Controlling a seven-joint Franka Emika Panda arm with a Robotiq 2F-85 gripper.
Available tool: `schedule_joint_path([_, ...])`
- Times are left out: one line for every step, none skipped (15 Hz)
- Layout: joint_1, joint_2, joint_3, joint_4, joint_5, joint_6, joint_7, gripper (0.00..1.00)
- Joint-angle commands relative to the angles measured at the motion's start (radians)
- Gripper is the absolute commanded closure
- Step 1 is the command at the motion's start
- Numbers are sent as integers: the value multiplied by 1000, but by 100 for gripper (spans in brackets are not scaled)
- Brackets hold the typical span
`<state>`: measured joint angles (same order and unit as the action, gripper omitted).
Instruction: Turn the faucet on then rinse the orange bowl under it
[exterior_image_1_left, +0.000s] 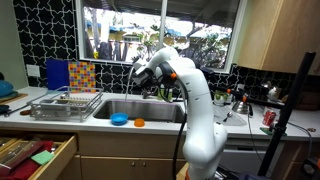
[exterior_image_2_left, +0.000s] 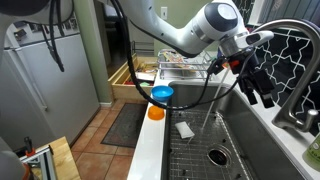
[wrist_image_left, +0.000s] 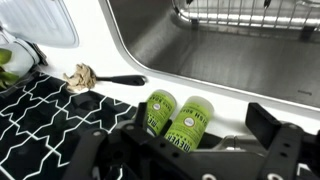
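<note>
The orange bowl (exterior_image_1_left: 139, 122) (exterior_image_2_left: 155, 113) sits on the white counter edge in front of the sink, beside the larger blue bowl (exterior_image_1_left: 119, 119) (exterior_image_2_left: 161, 93). The faucet's arched spout (exterior_image_2_left: 292, 24) rises behind the sink. My gripper (exterior_image_2_left: 256, 82) (exterior_image_1_left: 146, 74) hangs over the back of the sink, close to the spout and far from the bowls. In the wrist view its dark fingers (wrist_image_left: 185, 150) stand apart and hold nothing. Two green soap bottles (wrist_image_left: 175, 115) stand between them on the ledge below.
A wire dish rack (exterior_image_1_left: 65, 104) (exterior_image_2_left: 180, 68) stands beside the steel sink (exterior_image_1_left: 150, 108) (exterior_image_2_left: 250, 150), which has a grid in its bottom. A white sponge (exterior_image_2_left: 185, 129) lies in the sink. A dark slim handle (wrist_image_left: 125, 80) and a crumpled scrap (wrist_image_left: 80, 75) lie on the back ledge. A wooden drawer (exterior_image_1_left: 40, 155) stands open.
</note>
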<state>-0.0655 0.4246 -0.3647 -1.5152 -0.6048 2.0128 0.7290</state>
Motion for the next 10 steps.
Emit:
schedule_joint_path([-22, -97, 66, -64, 113, -159, -92, 0])
schedule_joint_path([-25, -112, 77, -70, 143, -202, -114, 0])
schedule_joint_path([-19, -57, 63, -13, 82, -159, -65, 0])
schedule_joint_path([-19, -66, 69, -12, 86, -174, -71, 0])
schedule_joint_path([-18, -67, 70, -8, 84, -173, -71, 0])
schedule_joint_path([-19, -65, 70, -7, 84, -173, -71, 0])
schedule_joint_path([-19, -62, 69, -6, 84, -173, -70, 0])
schedule_joint_path([-19, -60, 69, -6, 84, -173, -70, 0])
schedule_joint_path([-20, -59, 69, -6, 84, -172, -70, 0])
schedule_joint_path([-14, -79, 77, -39, 83, -163, -81, 0])
